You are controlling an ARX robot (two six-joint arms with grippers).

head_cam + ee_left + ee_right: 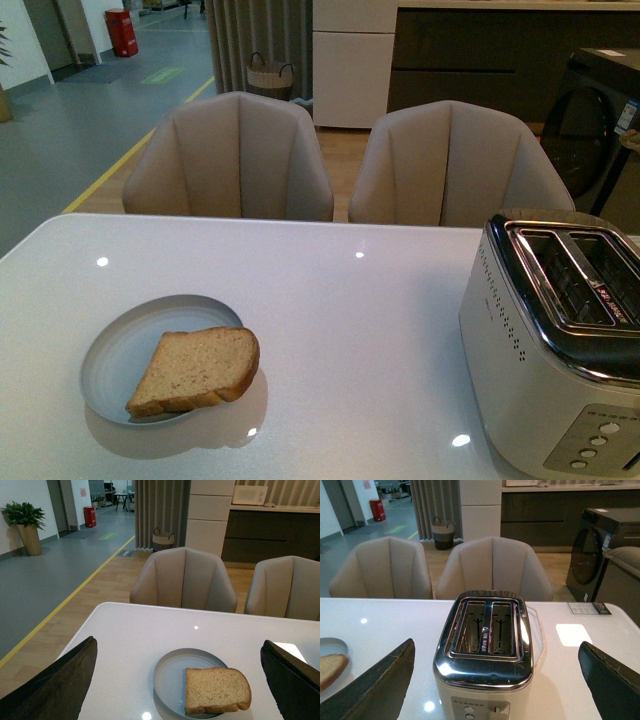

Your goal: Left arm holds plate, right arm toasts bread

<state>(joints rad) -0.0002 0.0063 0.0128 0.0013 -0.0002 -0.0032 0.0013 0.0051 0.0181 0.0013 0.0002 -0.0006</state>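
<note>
A slice of brown bread lies on the pale blue-grey plate at the table's front left, its crust hanging over the plate's right rim. In the left wrist view the bread and plate lie on the table ahead of my open left gripper, whose fingers touch neither. A silver two-slot toaster stands at the front right with both slots empty. My open right gripper hovers short of the toaster and holds nothing. Neither arm shows in the front view.
Two beige chairs stand behind the white glossy table. The toaster's lever and buttons face the right gripper. A small card lies near the table's right edge.
</note>
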